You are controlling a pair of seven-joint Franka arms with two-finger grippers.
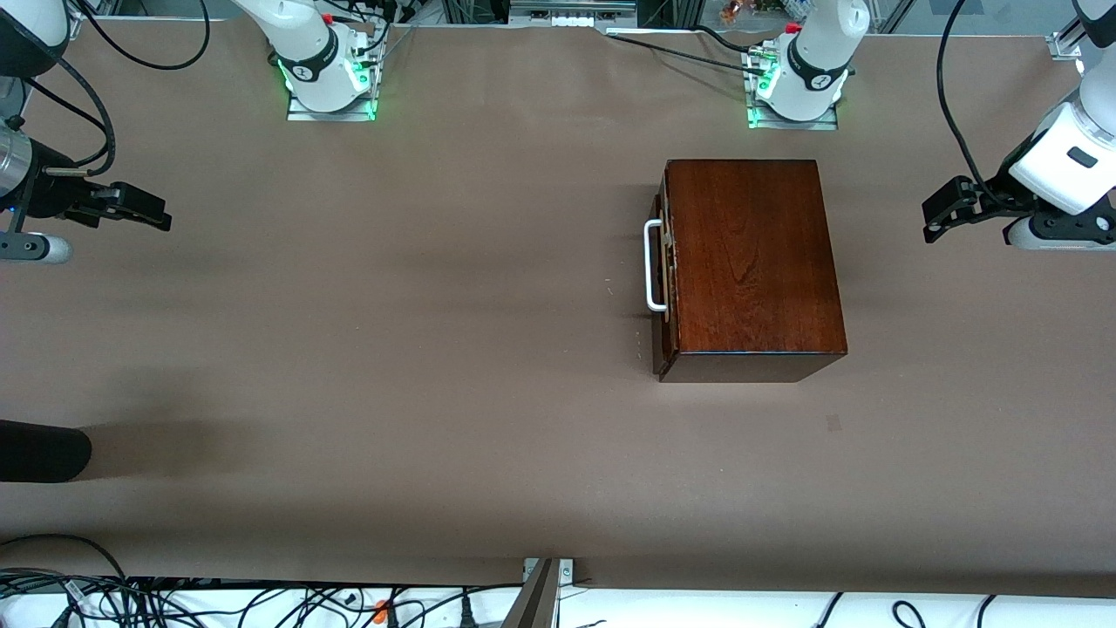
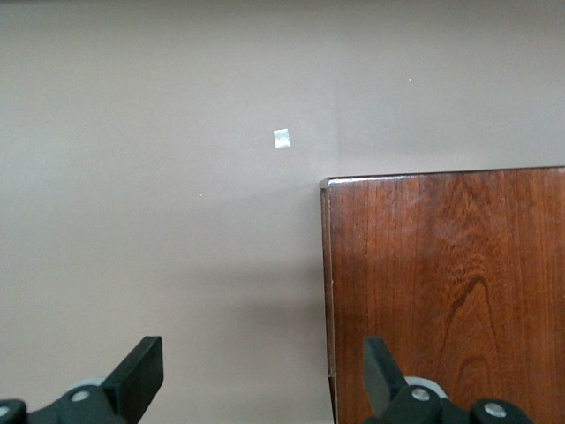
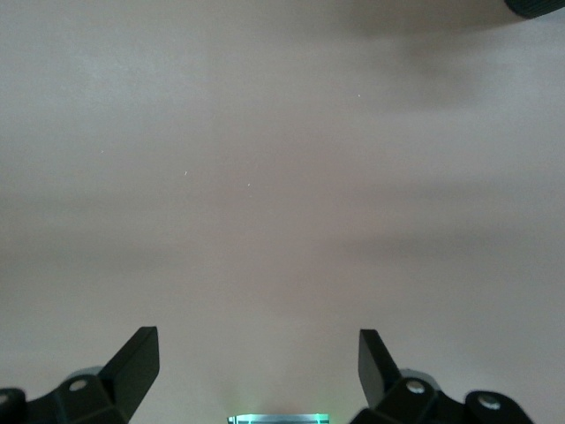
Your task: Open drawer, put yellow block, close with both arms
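Two grippers up over the table's ends, both empty and spread wide. Right gripper over bare brown table at the right arm's end, black fingers well apart in the right wrist view, nothing between them. Left gripper over the table at the left arm's end, just off the wooden box; fingers parted in the left wrist view, one over bare table, the other over the box's top edge, touching nothing. Glossy reddish-brown box resting flat on the table, toward the left arm's end, in front of the left arm's base. Long axis running from the bases' edge of the table toward the front camera. Drawer pushed in, its dark front panel flush with the box face that looks toward the right arm's end. White U-shaped handle standing off that panel, its bar parallel to the box's long axis. Small pale mark on the table near the box's corner. Dark rounded object at the view's edge toward the right arm's end, nearer the front camera. No yellow block visible in any view.
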